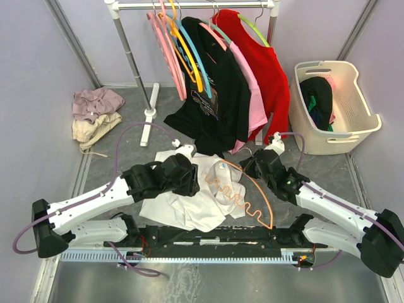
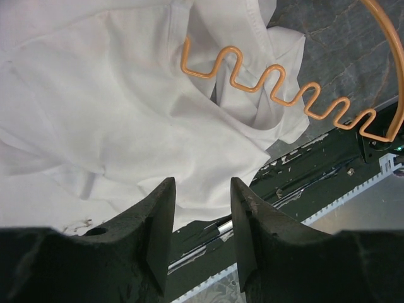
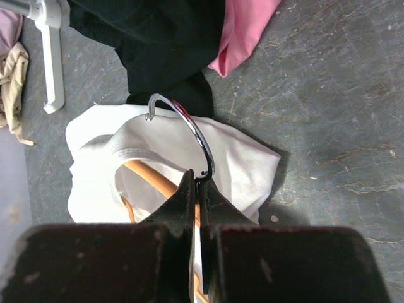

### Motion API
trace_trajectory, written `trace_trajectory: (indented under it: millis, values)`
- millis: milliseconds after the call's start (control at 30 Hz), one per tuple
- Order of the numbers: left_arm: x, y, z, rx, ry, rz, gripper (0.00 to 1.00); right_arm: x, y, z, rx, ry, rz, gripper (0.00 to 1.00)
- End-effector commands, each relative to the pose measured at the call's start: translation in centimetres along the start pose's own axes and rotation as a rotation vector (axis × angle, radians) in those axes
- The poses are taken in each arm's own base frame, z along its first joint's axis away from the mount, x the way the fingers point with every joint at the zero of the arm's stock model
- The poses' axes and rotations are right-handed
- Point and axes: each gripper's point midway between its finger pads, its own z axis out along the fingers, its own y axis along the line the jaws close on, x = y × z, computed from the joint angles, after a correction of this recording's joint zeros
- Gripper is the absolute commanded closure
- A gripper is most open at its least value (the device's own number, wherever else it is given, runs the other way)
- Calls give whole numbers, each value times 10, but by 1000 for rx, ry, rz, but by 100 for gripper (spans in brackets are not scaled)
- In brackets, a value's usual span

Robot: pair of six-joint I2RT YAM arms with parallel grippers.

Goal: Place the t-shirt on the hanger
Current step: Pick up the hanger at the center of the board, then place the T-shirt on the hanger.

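The left pincer [image 2: 202,189] hangs well above the middle of the white t-shirt [image 2: 95,101]. Its jaws are spread with a clear gap and nothing between them. I judge it is poised there to pinch cloth and draw it along the hanger. The t-shirt lies crumpled on the grey surface [image 3: 328,95], directly below this pincer. Ahead and to its right, the wavy bottom bar [image 2: 255,81] of the orange hanger [image 2: 396,63] crosses the cloth, and the bar's left end is lost in a fold.

Further right, the right pincer [image 3: 197,183] is clamped tight on the hanger's metal hook [image 3: 201,142], low on its stem. This is probably to keep the frame steady while the other arm works. Just ahead of these shut jaws, one orange arm [image 3: 148,173] slips under a ribbed white edge, seemingly the neck opening, so one shoulder looks partly fed in. Beyond the hook hang a black shirt [image 3: 164,44] and a pink shirt [image 3: 243,31].
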Motion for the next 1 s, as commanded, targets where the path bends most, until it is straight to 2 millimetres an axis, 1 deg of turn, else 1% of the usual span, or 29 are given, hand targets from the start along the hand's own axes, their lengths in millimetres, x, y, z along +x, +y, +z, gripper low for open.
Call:
trace_trajectory:
  millis: [0,100,167,367,500,800,967]
  values:
    - [-19,-33,6,150,-119,-126,52,-27,40,-8,-144,-71,53,99]
    - [-13,-32,20,147,-122,-156,52,-27,47,-8,-156,-59,56,99]
    - [-11,-30,28,128,-127,-169,52,-26,48,-7,-157,-51,60,99]
    - [1,-1,51,-38,-126,-163,52,-27,49,-10,-166,-44,69,99]
    - [12,10,64,-92,-105,-156,52,-31,50,-12,-170,-49,66,99]
    - [16,11,88,-129,-101,-149,51,-32,48,-13,-173,-46,70,99]
    - [14,12,97,-147,-108,-142,51,-31,46,-14,-174,-45,72,99]
